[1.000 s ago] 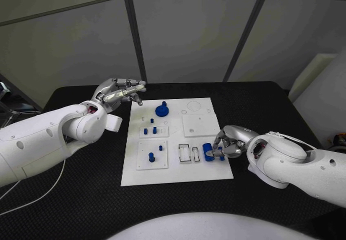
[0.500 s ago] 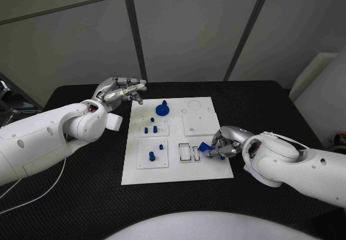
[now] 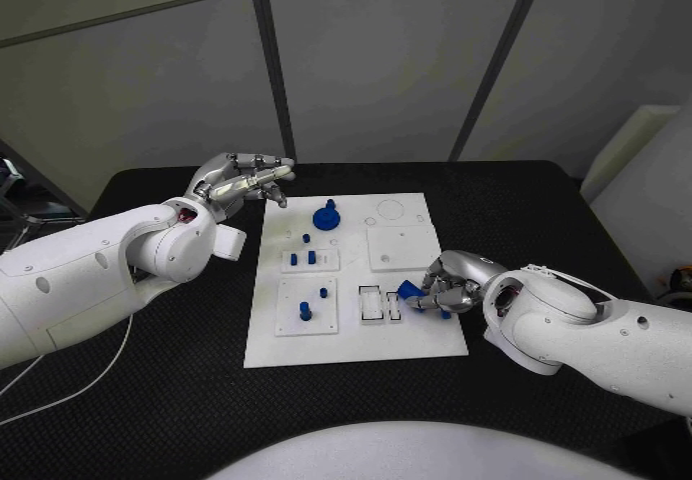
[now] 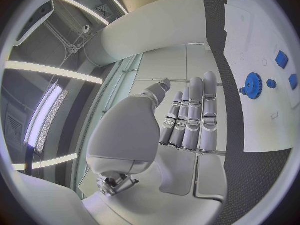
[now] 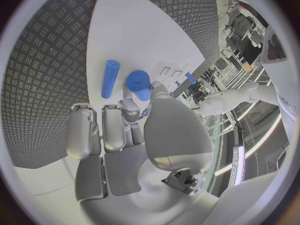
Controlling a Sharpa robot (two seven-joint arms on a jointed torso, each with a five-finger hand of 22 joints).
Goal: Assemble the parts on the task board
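The white task board [image 3: 421,338] lies mid-table. My right hand [image 3: 456,281] is at its near right part and pinches a blue part [image 3: 411,292] just right of two narrow slots [image 3: 379,303]. In the right wrist view the thumb and a finger of that hand [image 5: 125,135] hold this short blue part [image 5: 139,84], while a blue cylinder [image 5: 110,78] lies flat on the board beside it. My left hand [image 3: 240,182] hovers beyond the board's far left corner, holding nothing, with its fingers [image 4: 190,115] stretched out. A blue gear [image 3: 326,216] stands at the board's far end.
Small blue pegs [image 3: 302,259] stand in a raised square plate on the board's left half, and others [image 3: 304,312] in the small plate farther from me. A plain white square plate [image 3: 400,248] sits on the right half. Black table [image 3: 159,390] surrounds the board.
My right hand has lifted and tipped the blue part, bringing it slightly left toward the slots. The left hand has stayed where it was.
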